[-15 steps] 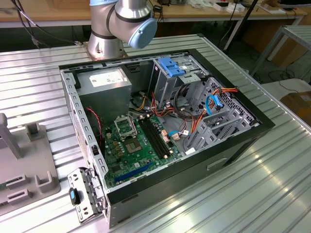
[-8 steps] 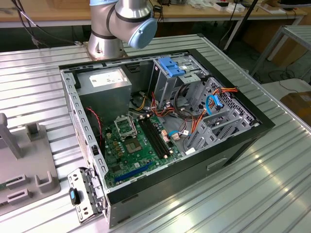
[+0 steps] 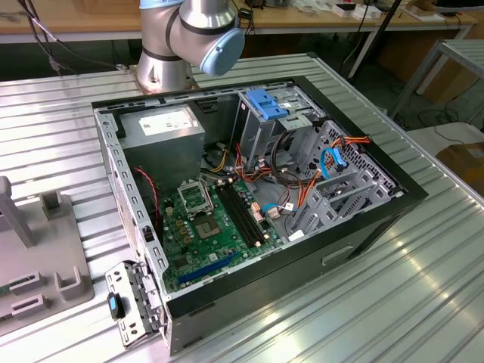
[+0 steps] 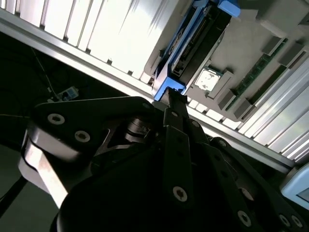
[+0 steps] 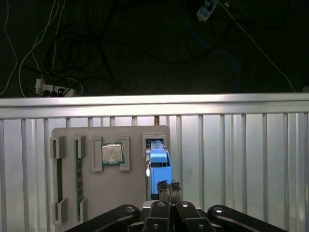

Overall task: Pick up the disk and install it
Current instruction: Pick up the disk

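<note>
The disk (image 5: 158, 162) stands on edge in a slot of a grey fixture tray (image 5: 130, 193), with bright blue rails along its sides. In the second wrist view the disk (image 4: 198, 41) runs away from the fingers, and one blue rail end lies right at the fingertips. My gripper (image 5: 168, 185) hangs over the near end of the disk. Its two fingers are pressed together, and I see nothing between them. In the second wrist view the gripper (image 4: 175, 99) looks the same. I cannot tell whether the tips touch the rail.
The tray (image 4: 251, 48) also holds a processor chip (image 5: 112, 153) and a memory stick (image 5: 78, 179). In the exterior view, the open computer case (image 3: 249, 197) lies on the ribbed metal table, with a blue-latched drive cage (image 3: 265, 106) and a power-supply box (image 3: 162, 128).
</note>
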Controlling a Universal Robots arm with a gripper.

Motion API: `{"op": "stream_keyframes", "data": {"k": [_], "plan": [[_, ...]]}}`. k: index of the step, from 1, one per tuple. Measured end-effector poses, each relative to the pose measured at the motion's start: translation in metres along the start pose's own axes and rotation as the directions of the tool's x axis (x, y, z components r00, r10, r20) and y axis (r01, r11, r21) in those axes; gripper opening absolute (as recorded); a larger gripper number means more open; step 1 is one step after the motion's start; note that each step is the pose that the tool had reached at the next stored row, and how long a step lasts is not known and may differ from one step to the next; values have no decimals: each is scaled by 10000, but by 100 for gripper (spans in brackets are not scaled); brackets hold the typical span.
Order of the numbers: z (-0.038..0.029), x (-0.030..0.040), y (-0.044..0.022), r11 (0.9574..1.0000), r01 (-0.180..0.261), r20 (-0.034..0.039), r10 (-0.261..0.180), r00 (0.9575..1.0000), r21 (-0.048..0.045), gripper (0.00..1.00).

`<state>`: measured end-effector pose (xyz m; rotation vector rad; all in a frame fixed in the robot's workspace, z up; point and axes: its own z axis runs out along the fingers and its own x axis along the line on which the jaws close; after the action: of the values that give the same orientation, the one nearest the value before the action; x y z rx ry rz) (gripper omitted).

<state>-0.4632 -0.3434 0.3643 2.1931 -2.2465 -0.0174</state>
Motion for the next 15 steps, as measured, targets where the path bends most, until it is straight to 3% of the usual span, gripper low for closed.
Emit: {"op": "stream_keyframes", "data": {"k": [2, 5, 13, 15], "plan": [[13, 4, -1, 10000, -1, 0, 1, 10000, 1, 11], [82, 73, -4, 10000, 0, 0, 0, 10000, 0, 11], [107, 37, 14, 10000, 8, 26, -8, 10000, -2, 11], [108, 36, 14, 10000, 7, 27, -7, 10000, -1, 24]]}}
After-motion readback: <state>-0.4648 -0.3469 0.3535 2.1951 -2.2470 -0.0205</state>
